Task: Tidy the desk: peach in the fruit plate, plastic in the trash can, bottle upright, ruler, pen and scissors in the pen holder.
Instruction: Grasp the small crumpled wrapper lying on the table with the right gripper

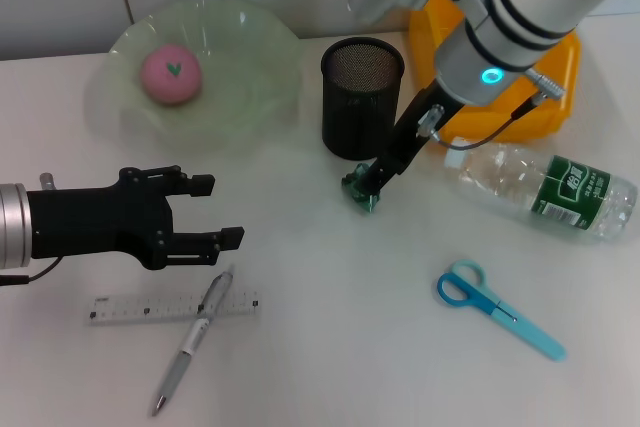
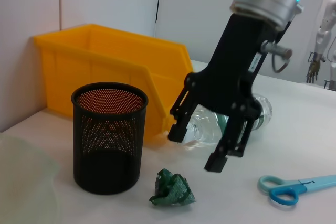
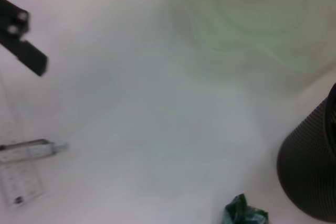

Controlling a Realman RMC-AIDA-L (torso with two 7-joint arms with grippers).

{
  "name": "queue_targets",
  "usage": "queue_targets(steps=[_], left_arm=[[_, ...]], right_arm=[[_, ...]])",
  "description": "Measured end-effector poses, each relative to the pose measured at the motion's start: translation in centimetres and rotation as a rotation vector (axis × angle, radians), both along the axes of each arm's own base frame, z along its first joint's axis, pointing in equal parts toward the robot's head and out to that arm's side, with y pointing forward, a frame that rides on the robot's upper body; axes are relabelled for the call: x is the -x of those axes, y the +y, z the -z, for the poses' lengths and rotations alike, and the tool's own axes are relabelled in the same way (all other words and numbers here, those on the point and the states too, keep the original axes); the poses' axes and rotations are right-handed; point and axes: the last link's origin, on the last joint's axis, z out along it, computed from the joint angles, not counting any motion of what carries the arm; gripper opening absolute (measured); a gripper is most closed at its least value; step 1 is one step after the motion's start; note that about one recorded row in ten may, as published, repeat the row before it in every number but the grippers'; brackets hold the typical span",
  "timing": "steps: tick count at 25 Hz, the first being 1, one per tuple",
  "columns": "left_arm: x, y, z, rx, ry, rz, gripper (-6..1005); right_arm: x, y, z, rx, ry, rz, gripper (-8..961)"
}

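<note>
White surface [image 1: 330,347]: peach [image 1: 171,74] already in fruit plate [image 1: 250,57]. Right hand [image 2: 202,148], released, hovers over crumpled green plastic [image 2: 172,189] beside pen holder [image 1: 362,95]. Left hand [image 1: 215,210], released, above ruler [image 1: 140,308] and pen [image 1: 195,332]. Bottle [image 1: 545,190] lying; scissors [image 1: 497,307] untouched.

Head view high above the desk [image 1: 330,347], looking steeply down, left wrist view low near the desk, facing level toward pen holder [image 2: 109,137] and yellow bin [image 2: 121,61], right wrist view close overhead, both wrists sharing green plastic [image 3: 243,212] at 6 o'clock.
</note>
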Motion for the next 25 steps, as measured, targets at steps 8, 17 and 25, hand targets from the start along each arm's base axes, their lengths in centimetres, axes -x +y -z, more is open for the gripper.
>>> queue_targets(steps=[8, 17, 25], left_arm=[[0.0, 0.1, -0.1, -0.001, 0.001, 0.002, 814], [0.0, 0.2, -0.2, -0.007, -0.003, -0.004, 815], [0.3, 0.0, -0.3, -0.005, -0.004, -0.019, 815]], right_arm=[[-1.1, 0.2, 1.6, -0.018, 0.005, -0.011, 786], [-1.9, 0.2, 2.7, -0.024, 0.016, -0.016, 785], [-2.3, 0.1, 3.3, -0.024, 0.037, -0.027, 785]])
